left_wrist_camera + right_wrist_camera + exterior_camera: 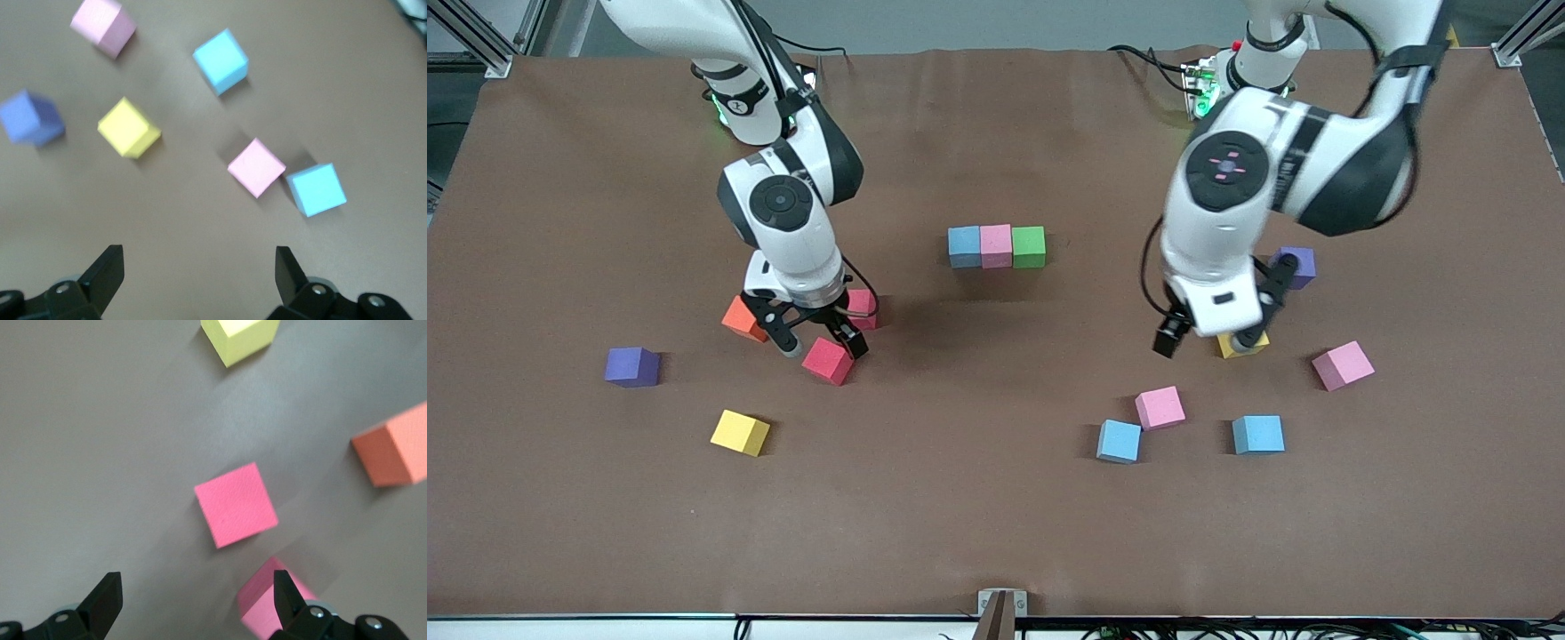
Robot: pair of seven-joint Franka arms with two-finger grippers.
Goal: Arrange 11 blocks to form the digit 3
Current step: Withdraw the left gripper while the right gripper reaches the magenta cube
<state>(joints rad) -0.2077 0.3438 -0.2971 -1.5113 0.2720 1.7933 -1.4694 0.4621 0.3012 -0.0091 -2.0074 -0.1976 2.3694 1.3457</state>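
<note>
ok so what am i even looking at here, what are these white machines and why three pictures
Two white robot arms work at a brown table. One picture looks down from across the table; the other two come from cameras on each arm's wrist. Loose foam cubes lie scattered around, and a light blue, pink and green row sits mid-table. The right tool hangs open over a red cube, beside an orange cube. The left tool hangs open over a yellow cube. Neither holds anything.
</note>
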